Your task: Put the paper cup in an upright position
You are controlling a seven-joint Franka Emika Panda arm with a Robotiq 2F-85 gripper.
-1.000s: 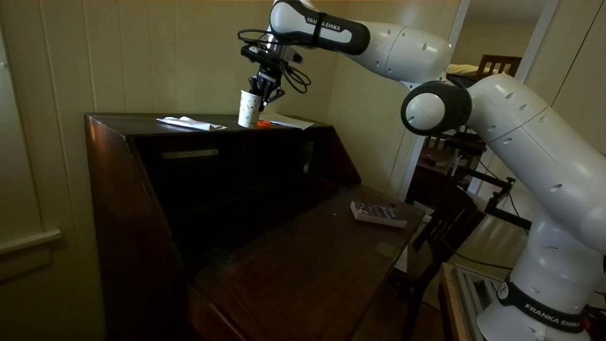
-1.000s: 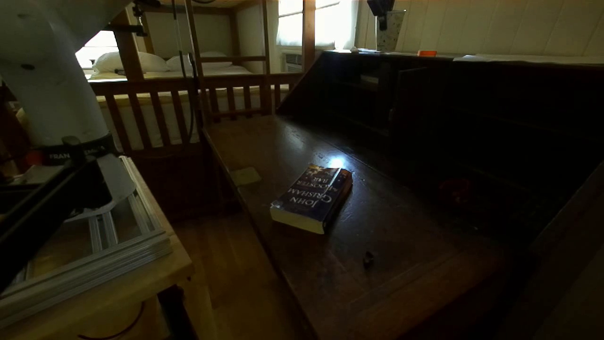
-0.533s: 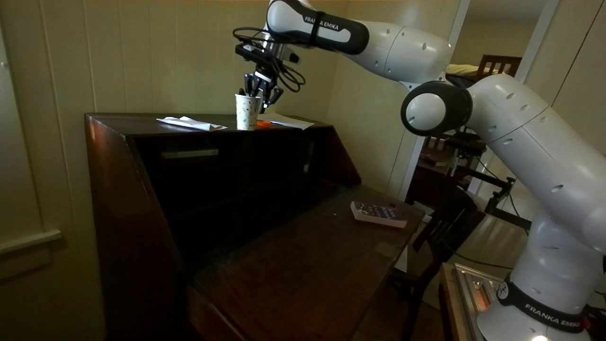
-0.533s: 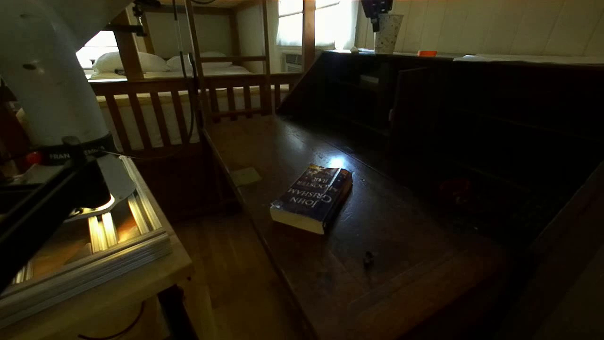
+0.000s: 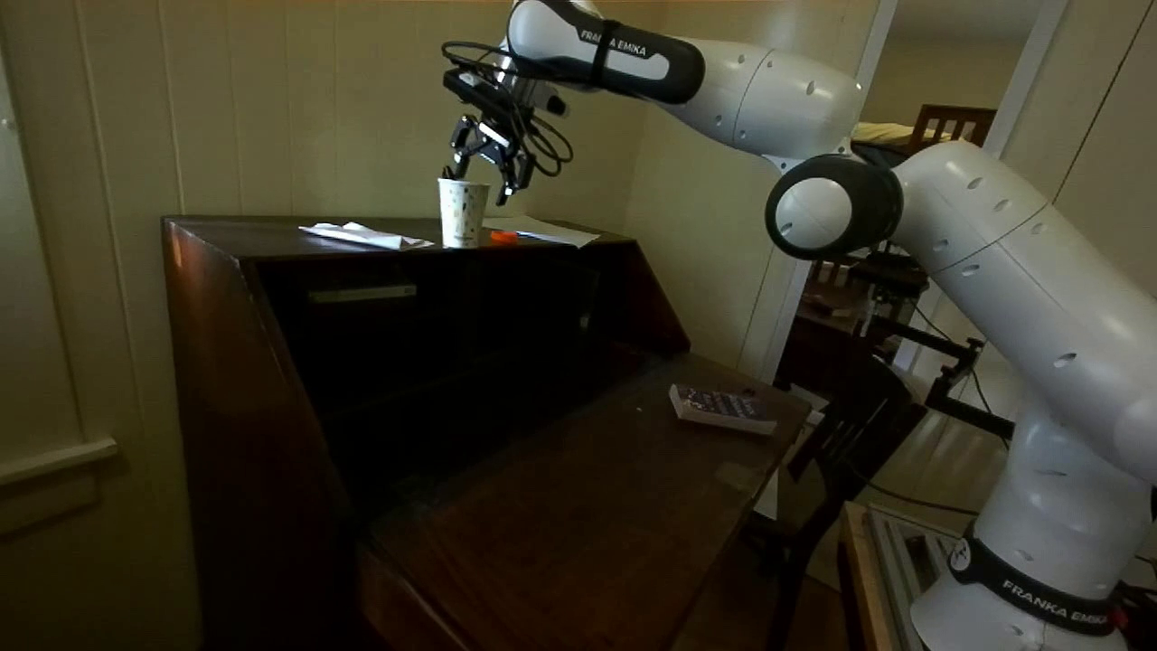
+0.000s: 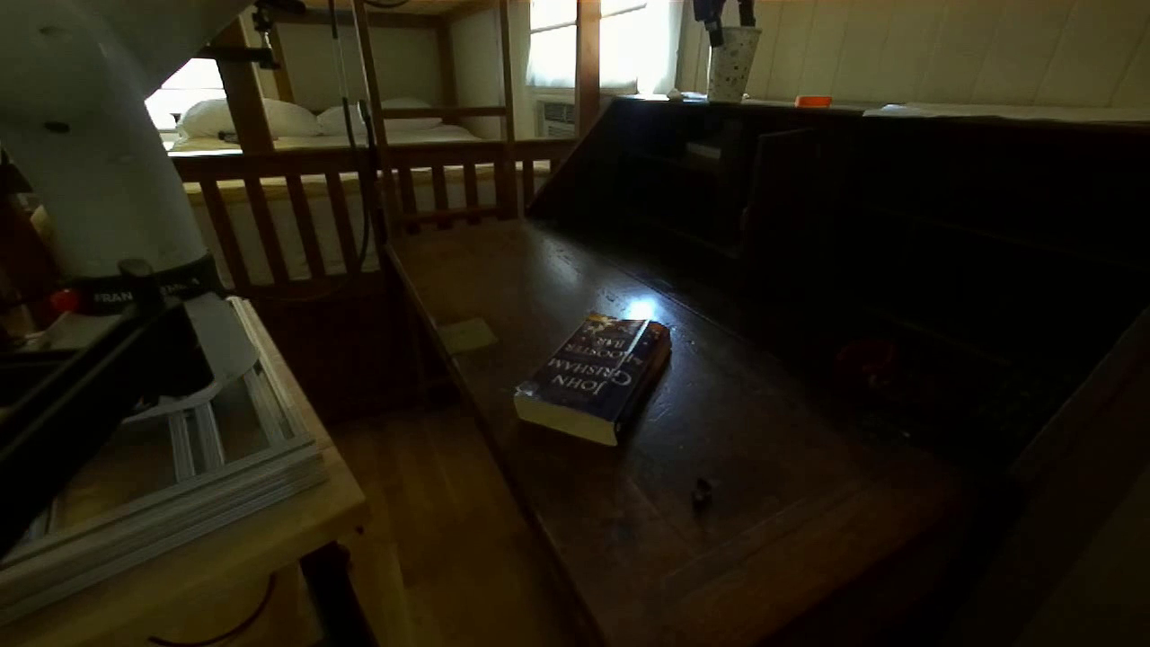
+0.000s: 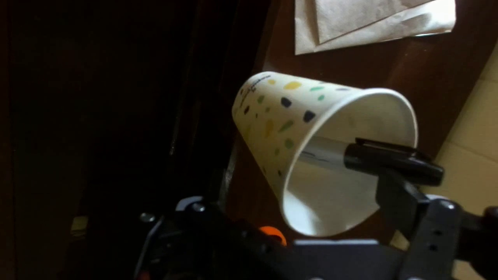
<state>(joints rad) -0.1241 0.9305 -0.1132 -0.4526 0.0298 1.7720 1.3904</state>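
Note:
The paper cup (image 5: 463,217), white with coloured specks, stands upright on top of the dark desk in both exterior views. In the wrist view I look into the mouth of the cup (image 7: 268,124), where a black-capped marker (image 7: 393,161) leans out over the rim. My gripper (image 5: 479,185) is at the rim with its fingers spread wide. One finger (image 7: 400,202) overlaps the cup's mouth beside the marker's cap; whether it touches either I cannot tell. The other finger (image 7: 190,217) is outside the cup, apart from its wall.
A folded paper (image 5: 366,236) lies on one side of the cup, with an orange item (image 5: 503,237) and a paper sheet (image 5: 547,231) on the other. The desk top's front edge is close to the cup. A book (image 6: 593,377) rests on the lower writing surface.
The gripper's fingers, close together at the rim a second ago, have spread apart. The cup, slightly tilted before, has come upright and shifted a little to the left in both exterior views.

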